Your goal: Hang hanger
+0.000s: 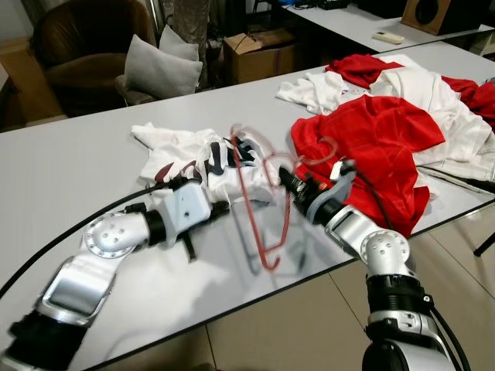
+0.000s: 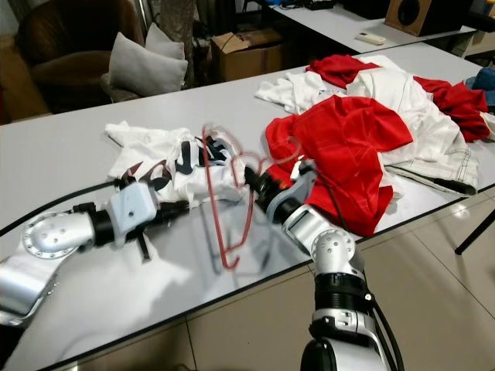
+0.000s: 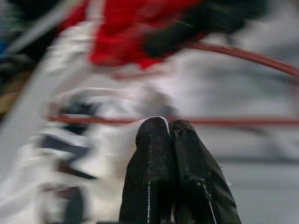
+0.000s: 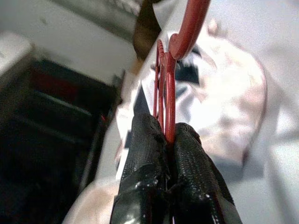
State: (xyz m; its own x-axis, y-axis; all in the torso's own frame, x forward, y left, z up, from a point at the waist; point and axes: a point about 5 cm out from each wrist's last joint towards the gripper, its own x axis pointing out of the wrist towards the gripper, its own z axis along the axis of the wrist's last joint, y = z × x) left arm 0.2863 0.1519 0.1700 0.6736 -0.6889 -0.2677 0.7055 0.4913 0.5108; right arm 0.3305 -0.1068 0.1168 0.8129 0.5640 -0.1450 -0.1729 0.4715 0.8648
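One thin red hanger [image 1: 263,202], blurred, upright in right gripper [image 4: 164,133].

red hanger [image 1: 267,209], white-and-black garment [image 1: 224,166], red shirt [image 1: 371,143], grey table [image 1: 93,178]

Grey table [image 1: 93,170], white patterned garment [image 1: 193,154], red shirt [image 1: 371,139], white clothes [image 1: 433,100]
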